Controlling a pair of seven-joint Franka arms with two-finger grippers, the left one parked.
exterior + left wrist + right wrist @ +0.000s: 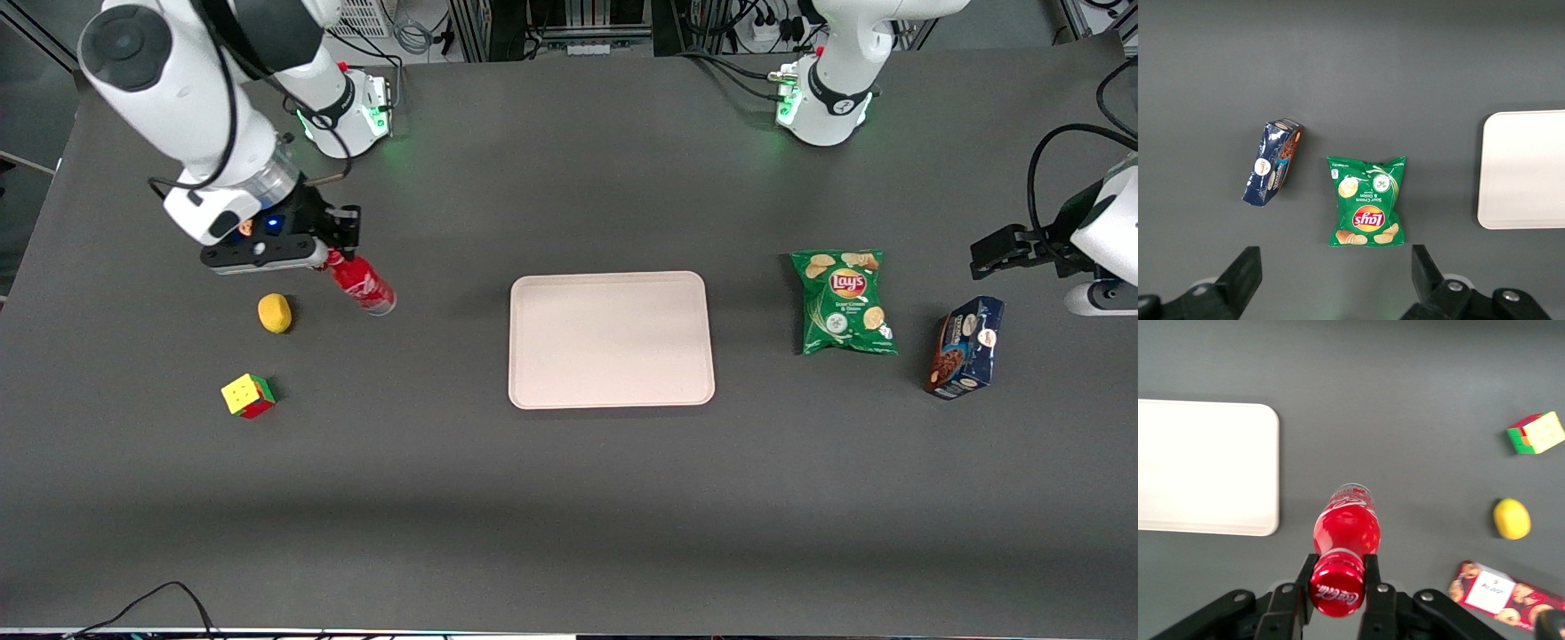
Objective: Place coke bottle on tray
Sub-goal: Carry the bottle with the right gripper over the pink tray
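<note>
My right gripper (331,255) is shut on the neck of the coke bottle (364,285), a slim red bottle with a red cap and white script. It holds the bottle above the table, toward the working arm's end. In the right wrist view the two fingers (1370,577) press on either side of the cap, and the bottle (1345,533) hangs below the gripper (1337,580). The pale pinkish-beige tray (611,339) lies flat and bare at the table's middle, away from the bottle; it also shows in the right wrist view (1205,467).
A yellow lemon (275,313) and a colour cube (247,396) lie nearer the front camera than the gripper. A red cookie box (1505,593) shows in the right wrist view. A green chips bag (843,301) and a dark blue box (965,347) lie toward the parked arm's end.
</note>
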